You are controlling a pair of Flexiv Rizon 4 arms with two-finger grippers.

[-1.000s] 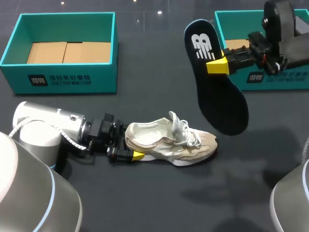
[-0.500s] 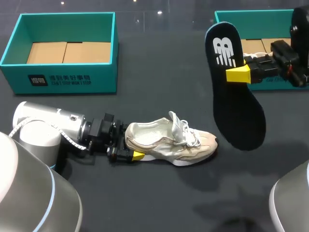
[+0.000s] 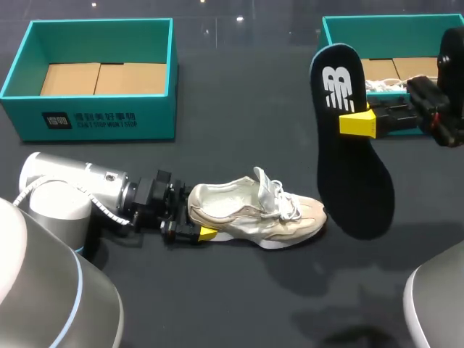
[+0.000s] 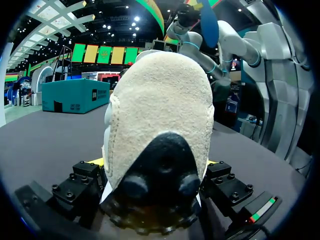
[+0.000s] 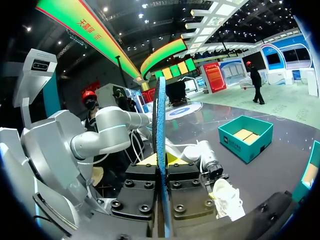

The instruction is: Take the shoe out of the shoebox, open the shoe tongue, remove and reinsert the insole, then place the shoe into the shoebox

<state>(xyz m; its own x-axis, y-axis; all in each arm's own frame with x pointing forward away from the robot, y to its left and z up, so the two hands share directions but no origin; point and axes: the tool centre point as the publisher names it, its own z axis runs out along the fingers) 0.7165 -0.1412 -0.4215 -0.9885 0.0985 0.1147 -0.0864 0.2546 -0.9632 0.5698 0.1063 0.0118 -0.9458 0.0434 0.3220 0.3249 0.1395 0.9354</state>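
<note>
Change: your insole [image 3: 353,156] sits further right than a second ago, now in front of the right box [image 3: 377,25]. Over the last half second it only drops a touch. The shoe [image 3: 254,209] and left gripper [image 3: 197,226] have not moved.
Right gripper [image 3: 354,123]: pinches the insole below its heel end. The insole is in the air, near upright, printed side toward the head camera, toe end hanging down.
Left gripper: clamped on the shoe's heel from both sides, low on the table [image 3: 239,297].
Shoe: on its sole at mid-table, toe pointing right, tongue lifted, outside both boxes.
Left box [image 3: 94,116]: open, with cardboard [image 3: 101,78] on its floor.
Right box: open, also with cardboard. Something white lies by its front wall, partly hidden, and you cannot tell what it is.
Room: the insole's toe end hangs well above the table, clear of the shoe's toe. Bare table shows between the boxes and on the near side of the shoe.
</note>
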